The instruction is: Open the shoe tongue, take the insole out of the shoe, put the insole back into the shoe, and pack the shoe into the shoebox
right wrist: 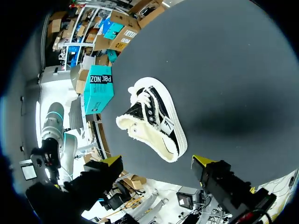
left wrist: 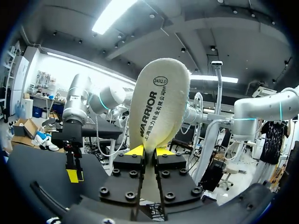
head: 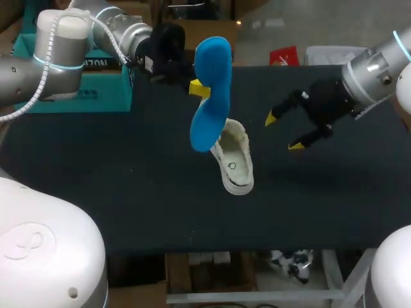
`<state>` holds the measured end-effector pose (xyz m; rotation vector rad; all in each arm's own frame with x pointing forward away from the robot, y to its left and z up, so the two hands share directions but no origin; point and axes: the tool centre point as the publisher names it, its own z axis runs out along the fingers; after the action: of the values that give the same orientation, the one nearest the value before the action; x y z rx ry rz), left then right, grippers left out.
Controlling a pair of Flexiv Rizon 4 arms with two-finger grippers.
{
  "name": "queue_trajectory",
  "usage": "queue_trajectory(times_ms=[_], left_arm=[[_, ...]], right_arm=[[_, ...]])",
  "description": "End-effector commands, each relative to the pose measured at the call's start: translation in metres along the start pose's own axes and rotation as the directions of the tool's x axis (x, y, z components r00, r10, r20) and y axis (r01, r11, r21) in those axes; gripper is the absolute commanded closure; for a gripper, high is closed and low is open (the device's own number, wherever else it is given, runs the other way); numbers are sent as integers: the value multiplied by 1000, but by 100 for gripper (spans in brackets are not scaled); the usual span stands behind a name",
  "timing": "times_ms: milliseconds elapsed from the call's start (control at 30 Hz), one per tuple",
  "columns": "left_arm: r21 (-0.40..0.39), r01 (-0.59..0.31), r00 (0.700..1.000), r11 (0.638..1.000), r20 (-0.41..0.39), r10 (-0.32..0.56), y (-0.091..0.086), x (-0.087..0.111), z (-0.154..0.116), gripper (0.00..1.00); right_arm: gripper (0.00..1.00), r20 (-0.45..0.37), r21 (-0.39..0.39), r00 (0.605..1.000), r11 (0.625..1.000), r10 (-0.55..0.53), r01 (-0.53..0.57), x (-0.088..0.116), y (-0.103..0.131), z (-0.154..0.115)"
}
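The insole (head: 210, 90) is up in the air over the middle of the table (head: 128, 192), blue underside to the head camera, cream fleecy top to the left wrist camera (left wrist: 159, 107). The left gripper (head: 198, 88) pinches it near one edge, the 2 yellow-tipped fingers (left wrist: 134, 150) pressed onto it from both sides, so the left gripper (left wrist: 149, 152) is clamped on the insole and nothing else. From above, the insole's lower end overlaps the far end of the shoe (head: 234, 160) — whether they touch I cannot tell.

The shoe lies on the dark tabletop near its centre. From the right wrist it shows a black upper, a white sole and a cream fleece lining at the opening (right wrist: 152, 121).

The right gripper (head: 281, 133) hangs just to the right of the shoe, apart from it, with its 2 fingers spread wide and nothing between them. In its own view the shoe sits ahead of the right gripper (right wrist: 156, 161).

The teal shoebox (head: 83, 90) stands at the table's far left corner — well apart from the shoe (right wrist: 99, 91).
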<state>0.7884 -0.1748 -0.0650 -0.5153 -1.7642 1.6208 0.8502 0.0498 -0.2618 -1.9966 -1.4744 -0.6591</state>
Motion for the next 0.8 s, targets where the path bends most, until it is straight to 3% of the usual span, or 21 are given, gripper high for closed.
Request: queue_trajectory(times_ms=[33,233,333,467,800], left_arm=[[12,0,1000,1000,5,0,-5,-2,5,100],[20,4,1000,1000,-3,-4,-11,-5,6,100],[-11,18,1000,1000,-18,-18,-5,-9,7,100],[-76,-21,999,997,-37,18,12,-10,12,100],[-235,-209,975,949,28,221,60,-18,21,100]], right_arm=[[0,-20,8,1000,1000,10,-10,-5,0,-5],[0,-20,8,1000,1000,10,-10,-5,0,-5],[0,-20,8,1000,1000,10,-10,-5,0,-5],[0,-40,29,999,999,16,-15,-4,0,-2],[0,-95,127,952,952,291,-279,12,-3,15]])
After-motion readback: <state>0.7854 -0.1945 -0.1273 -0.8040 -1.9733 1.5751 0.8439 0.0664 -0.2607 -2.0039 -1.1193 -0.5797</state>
